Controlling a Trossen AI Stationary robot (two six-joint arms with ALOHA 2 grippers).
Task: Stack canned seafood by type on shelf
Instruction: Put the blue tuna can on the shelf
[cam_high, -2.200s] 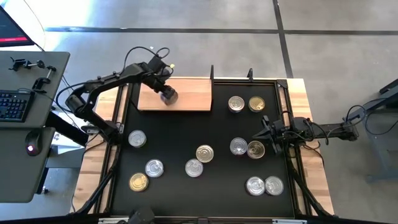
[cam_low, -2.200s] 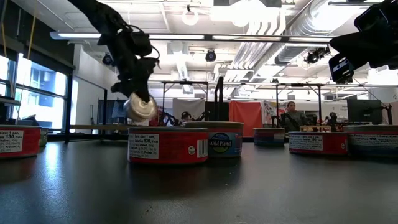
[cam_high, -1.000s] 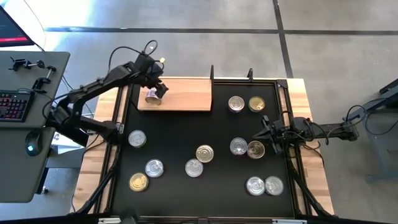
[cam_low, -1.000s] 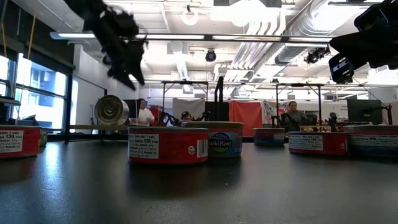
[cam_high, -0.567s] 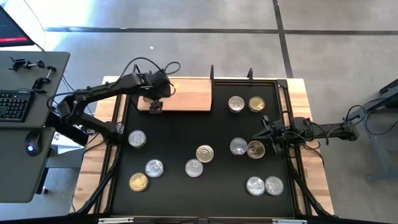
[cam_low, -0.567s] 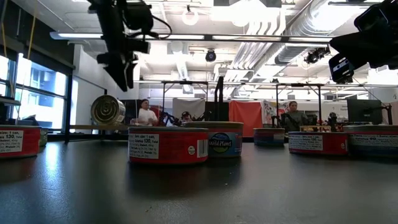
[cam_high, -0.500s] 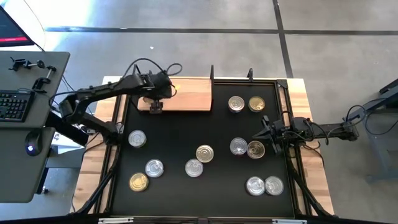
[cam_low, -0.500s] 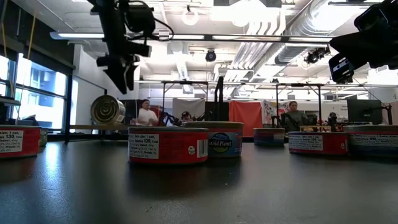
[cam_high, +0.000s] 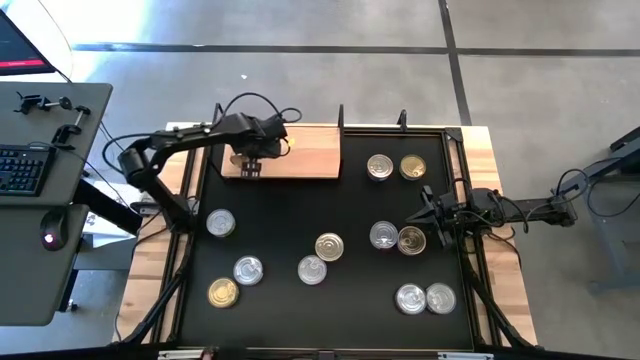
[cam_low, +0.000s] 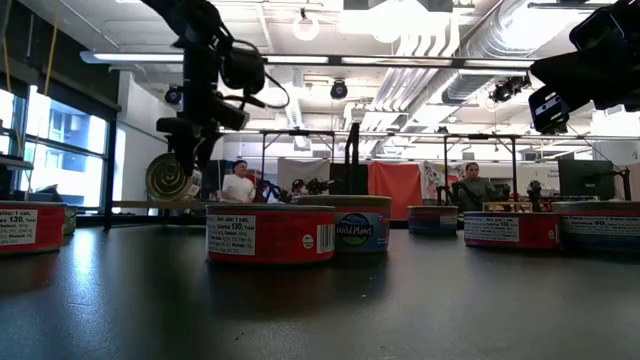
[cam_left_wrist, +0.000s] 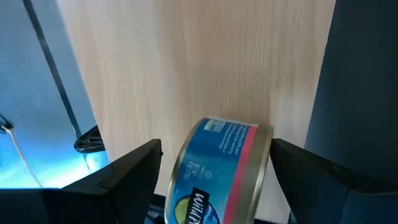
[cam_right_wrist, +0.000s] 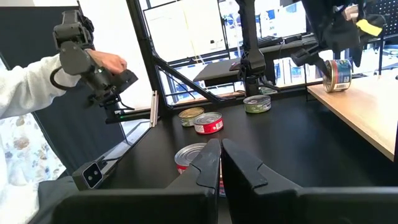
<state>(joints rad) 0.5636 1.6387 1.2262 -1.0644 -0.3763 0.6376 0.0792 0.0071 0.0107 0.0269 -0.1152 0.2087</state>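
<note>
Apparently untouched, blue can (cam_left_wrist: 217, 171) between spread fingers (cam_left_wrist: 127, 171).

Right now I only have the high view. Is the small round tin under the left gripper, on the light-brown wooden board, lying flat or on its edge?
Observer: On its edge. The low view shows the small round gold-lidded tin standing on its rim on the light-brown wooden board, with the lid facing the camera.
Operator: Is the left gripper holding it?
Observer: The left wrist view shows the left gripper open, with a finger on either side of the tin. I cannot tell whether they touch it.
Operator: Label?
Observer: Blue with a red band.
</note>
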